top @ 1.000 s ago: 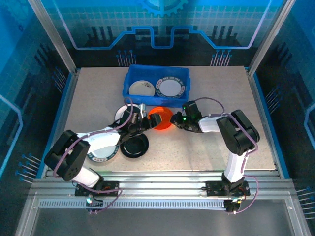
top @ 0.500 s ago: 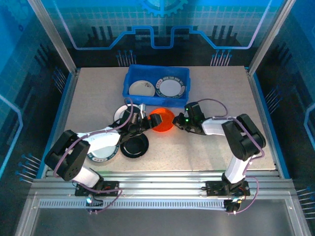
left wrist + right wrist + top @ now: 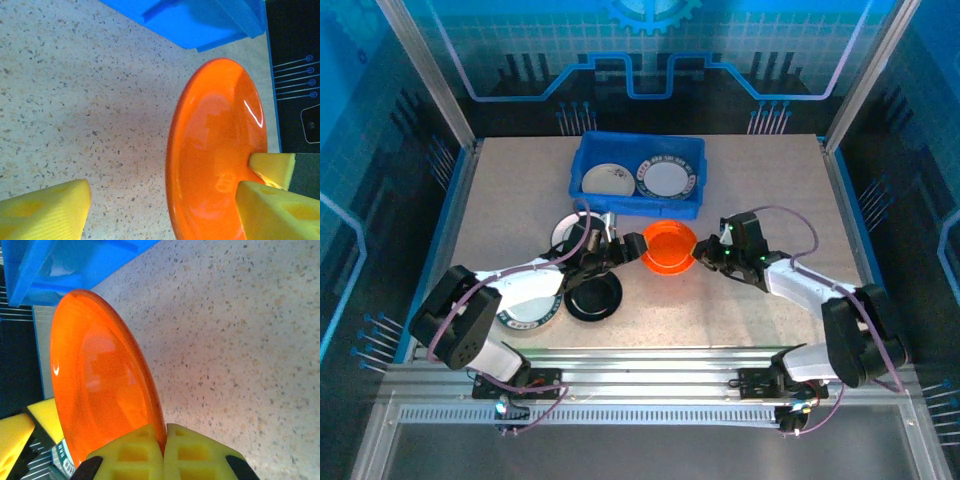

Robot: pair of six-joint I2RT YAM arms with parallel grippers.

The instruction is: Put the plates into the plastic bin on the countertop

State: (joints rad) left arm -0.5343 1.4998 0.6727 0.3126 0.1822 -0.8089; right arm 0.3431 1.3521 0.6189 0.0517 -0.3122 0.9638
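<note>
Right hand (image 3: 705, 251) is clamped tight on the rim of the glossy orange-red round plate (image 3: 669, 245), both yellow pads pinched together over its edge in the right wrist view. The plate hangs tilted just in front of the near wall of the shallow bright blue plastic bin (image 3: 635, 207), toward that wall's right half, with its shadow on the beige speckled desk (image 3: 520, 190). Left hand (image 3: 620, 247) sits on the plate's other side, also in front of the bin, fingers spread wide and gripping nothing. One of its pads is right by the plate's edge, and whether it touches is hard to call. Inside the bin lie two dishes side by side: a plain white plate (image 3: 606, 179) on the left and a white plate with a dark patterned rim (image 3: 666, 179) on the right. A glossy black plate (image 3: 594, 297) lies flat on the desk, further in front of the bin's left end.
</note>
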